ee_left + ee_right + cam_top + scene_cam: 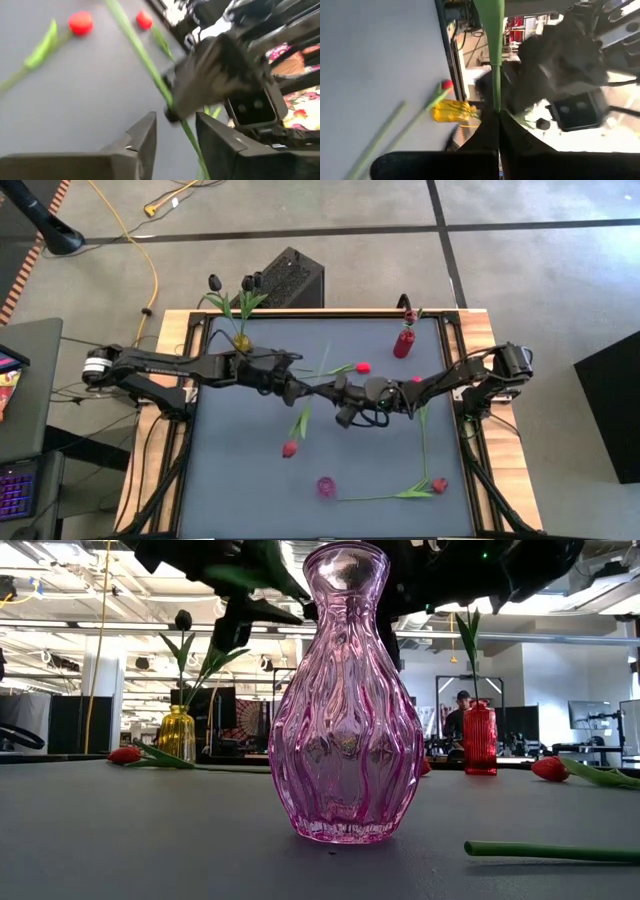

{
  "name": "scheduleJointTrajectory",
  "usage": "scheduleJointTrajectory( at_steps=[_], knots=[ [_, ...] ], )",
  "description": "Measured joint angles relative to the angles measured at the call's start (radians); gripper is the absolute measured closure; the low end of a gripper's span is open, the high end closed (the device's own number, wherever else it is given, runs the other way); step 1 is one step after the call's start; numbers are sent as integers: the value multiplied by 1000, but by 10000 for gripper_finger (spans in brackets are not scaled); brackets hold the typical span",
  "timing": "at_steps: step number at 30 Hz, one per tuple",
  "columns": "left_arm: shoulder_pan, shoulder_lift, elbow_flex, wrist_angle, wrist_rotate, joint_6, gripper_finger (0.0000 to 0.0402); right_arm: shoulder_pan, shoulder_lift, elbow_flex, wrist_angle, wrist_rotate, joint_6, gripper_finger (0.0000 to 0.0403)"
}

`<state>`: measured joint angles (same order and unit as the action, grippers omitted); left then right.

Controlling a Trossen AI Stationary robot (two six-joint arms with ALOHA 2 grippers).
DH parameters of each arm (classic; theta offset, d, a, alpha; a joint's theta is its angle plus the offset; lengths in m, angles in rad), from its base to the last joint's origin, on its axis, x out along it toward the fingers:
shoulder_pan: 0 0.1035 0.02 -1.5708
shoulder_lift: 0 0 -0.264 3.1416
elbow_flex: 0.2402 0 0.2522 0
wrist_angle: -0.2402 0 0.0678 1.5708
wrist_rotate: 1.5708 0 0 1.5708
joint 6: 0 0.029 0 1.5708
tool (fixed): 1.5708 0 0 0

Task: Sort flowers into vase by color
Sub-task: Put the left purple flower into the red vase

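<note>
Above the table's middle hangs a red-headed flower (289,448), its thin green stem (150,70) slanting across the table. My right gripper (498,115), reaching in from the right (337,392), is shut on that stem. My left gripper (175,125) faces it from the left (303,390) and is open. The stem passes between its fingers; I cannot tell whether it touches one. A yellow vase (241,340) holds near-black flowers and a red vase (404,342) holds one flower. A pink vase (345,700) stands near the front. My right gripper pinches the flower's stem (495,100) between its two fingers, partway along its length. The fingers come level from the table's right and lie across the stem. The flower hangs tilted, clear of the table.
Other red flowers lie on the grey mat: one head at the far middle (363,367), one by the right arm (416,380), one at the near right (438,484) with its stem running left. A black box (290,278) stands beyond the far edge.
</note>
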<state>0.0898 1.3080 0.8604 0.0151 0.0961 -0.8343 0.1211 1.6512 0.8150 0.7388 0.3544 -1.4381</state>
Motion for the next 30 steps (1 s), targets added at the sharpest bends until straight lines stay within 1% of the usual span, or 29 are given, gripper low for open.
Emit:
scheduleJointTrajectory(
  at_steps=[3, 7, 9, 12, 15, 20, 23, 27, 30],
  knots=[
    [24, -44, 0, 2, -26, 75, 251, 5, -17, 0, -59, -2, 118, 387],
    [39, -116, 0, 2, -99, 195, 242, 0, -91, 0, -218, -34, 323, 387],
    [38, -147, 0, -3, -147, 260, 241, -10, -153, 0, -315, -76, 455, 387],
    [25, -175, 0, -7, -202, 359, 241, -40, -257, 0, -477, -183, 655, 387],
    [0, -185, 0, -10, -236, 450, 241, -79, -364, -27, -577, -265, 788, 387],
    [-54, -185, 0, -10, -277, 543, 241, -117, -567, -168, -571, -288, 865, 387],
    [-89, -185, 0, -5, -298, 582, 241, -132, -710, -266, -526, -351, 922, 387],
    [-124, -185, 0, -2, -315, 626, 241, -131, -899, -361, -481, -448, 1050, 387],
    [-132, -182, 0, -1, -321, 643, 241, -129, -1019, -390, -457, -468, 1160, 387]
  ],
)
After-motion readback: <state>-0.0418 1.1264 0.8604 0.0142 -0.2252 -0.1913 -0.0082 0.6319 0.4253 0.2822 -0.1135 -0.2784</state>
